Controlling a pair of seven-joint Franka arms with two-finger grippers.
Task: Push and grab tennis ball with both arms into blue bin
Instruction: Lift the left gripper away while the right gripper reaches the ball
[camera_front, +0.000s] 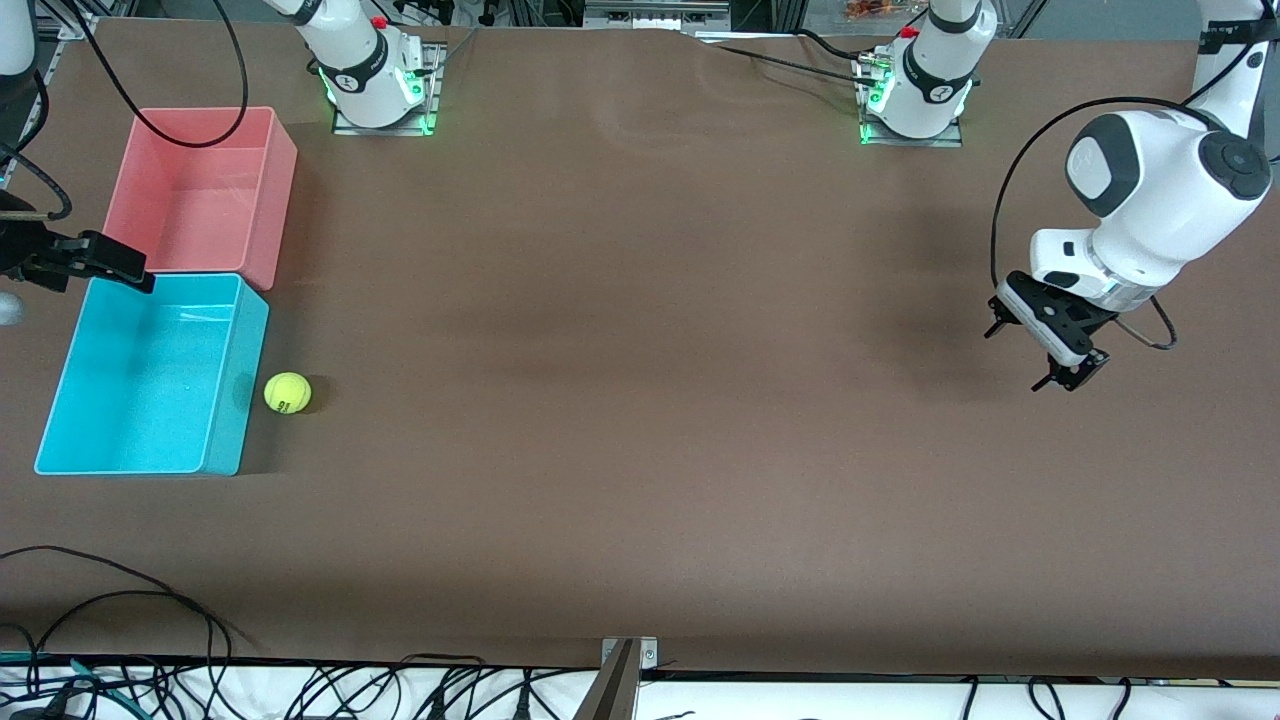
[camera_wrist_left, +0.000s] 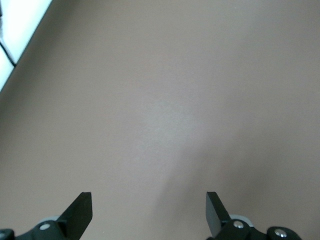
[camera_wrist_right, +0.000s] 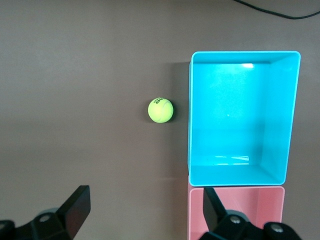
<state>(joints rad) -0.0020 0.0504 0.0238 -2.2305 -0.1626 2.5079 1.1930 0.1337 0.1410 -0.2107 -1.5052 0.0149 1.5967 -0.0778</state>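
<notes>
The tennis ball (camera_front: 287, 392) (camera_wrist_right: 160, 110) lies on the brown table close beside the blue bin (camera_front: 222, 440) (camera_wrist_right: 190, 125), on the bin's side toward the left arm's end. The blue bin has nothing in it. My right gripper (camera_front: 112, 264) (camera_wrist_right: 145, 204) hangs open and empty over the place where the blue and pink bins meet, at the right arm's end of the table. My left gripper (camera_front: 1019, 356) (camera_wrist_left: 148, 209) is open and empty above bare table at the left arm's end, a long way from the ball.
A pink bin (camera_front: 282, 190) (camera_wrist_right: 240, 212) of the same size touches the blue bin on its edge farther from the front camera. Both arm bases (camera_front: 378, 85) stand along the table's back edge. Black cables (camera_front: 120, 640) lie along the nearest edge.
</notes>
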